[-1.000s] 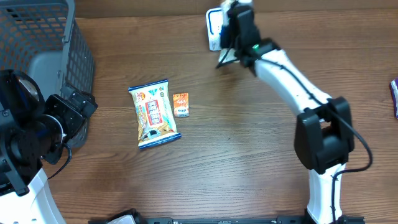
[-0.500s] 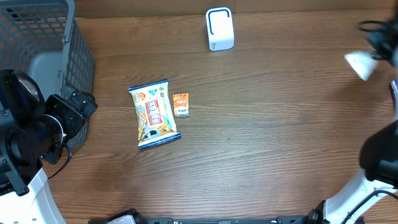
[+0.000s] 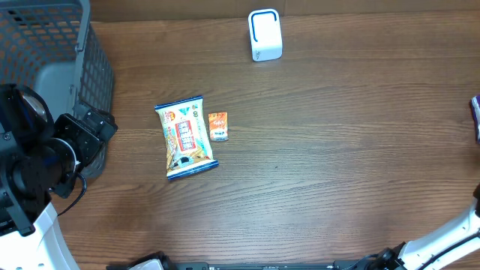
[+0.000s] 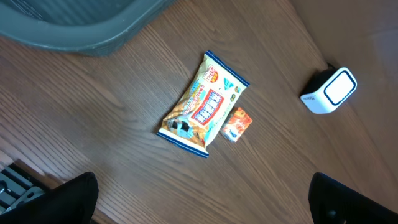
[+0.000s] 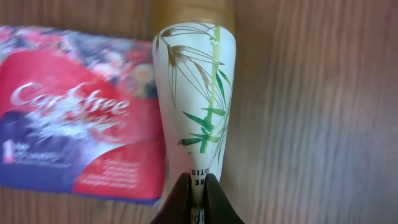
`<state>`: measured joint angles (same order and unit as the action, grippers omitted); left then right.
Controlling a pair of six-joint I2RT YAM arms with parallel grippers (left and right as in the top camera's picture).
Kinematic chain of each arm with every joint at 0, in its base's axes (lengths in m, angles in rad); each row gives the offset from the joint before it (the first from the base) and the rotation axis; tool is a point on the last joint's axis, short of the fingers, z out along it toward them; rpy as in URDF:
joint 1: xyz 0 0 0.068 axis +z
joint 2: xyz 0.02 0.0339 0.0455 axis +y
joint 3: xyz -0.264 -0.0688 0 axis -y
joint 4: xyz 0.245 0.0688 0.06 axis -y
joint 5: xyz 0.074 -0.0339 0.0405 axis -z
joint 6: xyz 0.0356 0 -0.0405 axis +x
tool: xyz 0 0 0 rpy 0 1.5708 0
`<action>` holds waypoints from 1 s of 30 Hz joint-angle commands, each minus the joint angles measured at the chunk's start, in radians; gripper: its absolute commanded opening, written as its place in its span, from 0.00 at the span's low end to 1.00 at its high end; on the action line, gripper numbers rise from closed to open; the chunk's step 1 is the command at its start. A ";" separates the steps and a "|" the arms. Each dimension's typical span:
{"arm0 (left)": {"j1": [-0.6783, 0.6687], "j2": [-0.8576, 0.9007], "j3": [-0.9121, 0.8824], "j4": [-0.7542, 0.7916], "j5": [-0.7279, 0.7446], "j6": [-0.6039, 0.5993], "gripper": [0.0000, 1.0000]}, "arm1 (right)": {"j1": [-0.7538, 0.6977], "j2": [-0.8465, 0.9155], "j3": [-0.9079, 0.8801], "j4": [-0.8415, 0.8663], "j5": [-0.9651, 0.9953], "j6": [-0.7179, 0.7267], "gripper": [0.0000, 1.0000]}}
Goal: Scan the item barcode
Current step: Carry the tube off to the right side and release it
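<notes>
One tube (image 5: 196,93) tight in right end effector (image 5: 198,188) (red packet (image 5: 68,137) beside); left one (image 4: 205,199) spread.

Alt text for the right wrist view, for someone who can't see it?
The right arm's jaws are shut on the lower end of a white bamboo-print packet, wooden table behind it. A red and purple Carefree pack lies at its left.

My right pincer (image 5: 198,186), clamped on the bamboo-print tube (image 5: 196,93), has swung from the scanner (image 3: 265,34) at the counter's (image 3: 337,150) far edge past its right edge.
</notes>
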<state>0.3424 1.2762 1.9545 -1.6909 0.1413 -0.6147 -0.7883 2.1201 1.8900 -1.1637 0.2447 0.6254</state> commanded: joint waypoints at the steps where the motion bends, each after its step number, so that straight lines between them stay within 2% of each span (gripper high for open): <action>1: 0.006 -0.005 0.002 0.002 0.001 0.009 0.99 | -0.032 -0.021 -0.033 0.010 0.072 0.008 0.04; 4: 0.006 -0.005 0.002 0.002 0.001 0.009 1.00 | -0.053 -0.019 -0.101 0.043 0.106 0.007 0.04; 10: 0.006 -0.005 0.002 0.002 0.001 0.009 1.00 | -0.060 -0.018 -0.215 0.158 0.039 -0.005 0.04; 13: 0.006 -0.005 0.002 0.002 0.001 0.009 1.00 | -0.051 -0.018 -0.232 0.228 -0.064 -0.075 0.16; 14: 0.006 -0.005 0.002 0.002 0.001 0.009 1.00 | -0.047 -0.018 -0.232 0.253 -0.108 -0.113 0.23; 15: 0.006 -0.005 0.002 0.001 0.001 0.009 1.00 | -0.039 -0.018 -0.232 0.280 -0.160 -0.160 0.37; 16: 0.006 -0.005 0.002 0.002 0.001 0.009 1.00 | -0.031 -0.018 -0.232 0.301 -0.207 -0.195 0.47; 18: 0.006 -0.005 0.002 0.002 0.001 0.009 1.00 | -0.012 -0.018 -0.223 0.315 -0.279 -0.251 0.62; 27: 0.006 -0.005 0.002 0.002 0.001 0.009 1.00 | 0.041 -0.075 -0.020 0.154 -0.325 -0.259 0.62; 30: 0.006 -0.005 0.002 0.002 0.001 0.009 1.00 | 0.054 -0.115 0.063 0.096 -0.377 -0.256 0.72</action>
<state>0.3424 1.2762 1.9545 -1.6905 0.1413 -0.6147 -0.7464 2.1075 1.8542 -1.0435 -0.0650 0.3798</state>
